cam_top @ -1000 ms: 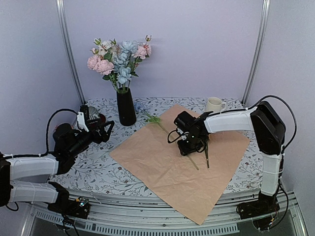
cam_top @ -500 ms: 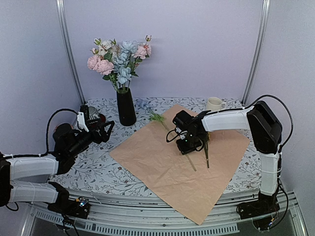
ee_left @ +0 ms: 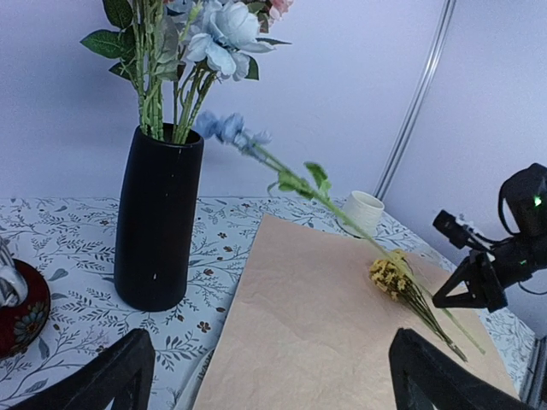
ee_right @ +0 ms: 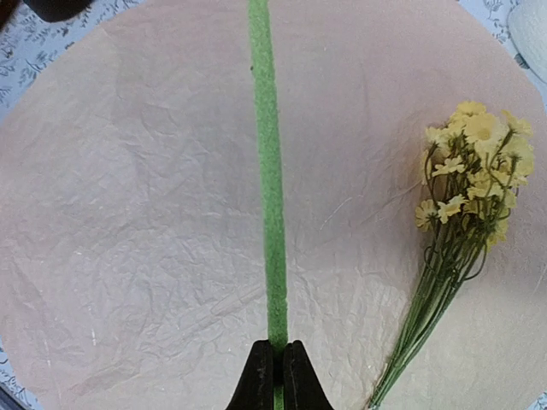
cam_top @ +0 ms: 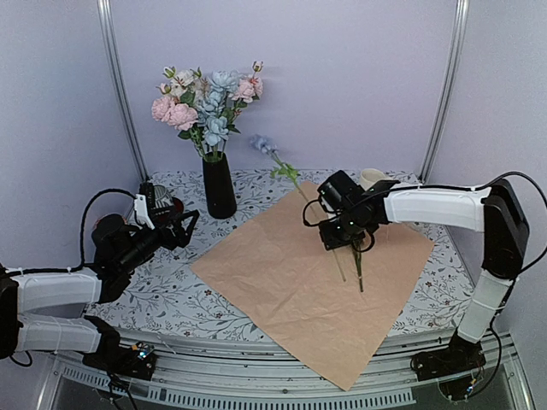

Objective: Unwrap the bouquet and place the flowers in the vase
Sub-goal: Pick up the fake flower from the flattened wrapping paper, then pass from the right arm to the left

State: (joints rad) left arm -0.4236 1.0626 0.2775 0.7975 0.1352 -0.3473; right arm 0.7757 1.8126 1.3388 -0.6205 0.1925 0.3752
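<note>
With arm (cam_top: 427,205) outstretched, right fingers (ee_right: 259,380) clamp the blue flower stem (ee_right: 267,171); left fingers (ee_left: 115,376) apart.

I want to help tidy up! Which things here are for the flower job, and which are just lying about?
For the job: black vase, with flowers standing in it; blue flower, pinched in the right gripper; yellow flowers, lying on the opened wrapping paper.

Just lying about: cream mug; red patterned thing beside the vase, partly cut off.
</note>
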